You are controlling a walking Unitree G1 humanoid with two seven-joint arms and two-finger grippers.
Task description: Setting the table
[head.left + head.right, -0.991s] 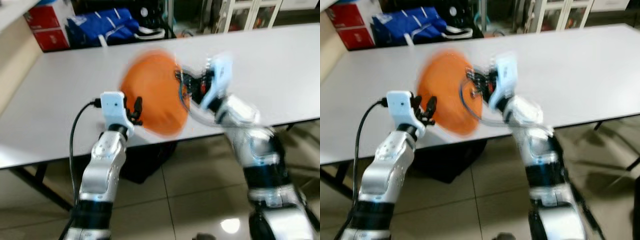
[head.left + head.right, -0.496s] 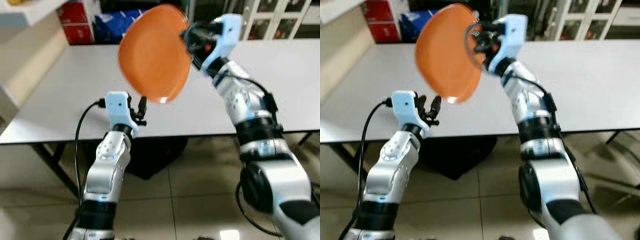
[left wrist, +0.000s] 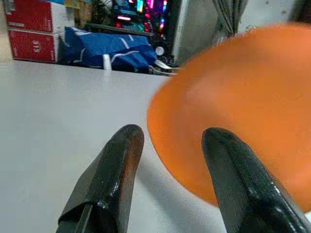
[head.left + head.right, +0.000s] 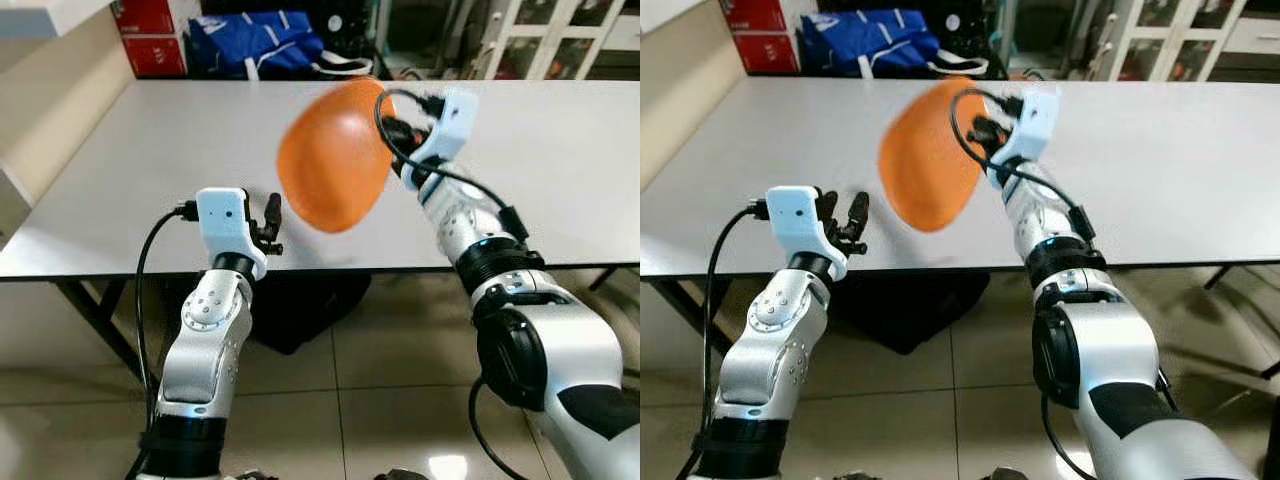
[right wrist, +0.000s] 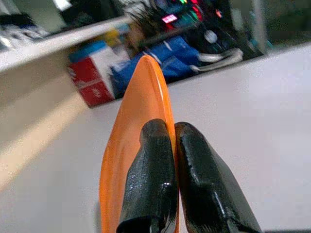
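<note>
Here, from the head views, the right gripper (image 4: pixel 392 135) holds the orange plate (image 4: pixel 333 155) steeply tilted above the white counter (image 4: pixel 130 150). Its wrist view shows jaws clamped on the rim; such a thin pinch probably lets it swing or slip. The left gripper (image 3: pixel 170 160), jaws apart, could be struck.

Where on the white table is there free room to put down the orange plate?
The white table is bare between the left gripper and the blue bag behind its far edge, and also beyond the right gripper, which pinches the orange plate. No crowded spot on it.
</note>
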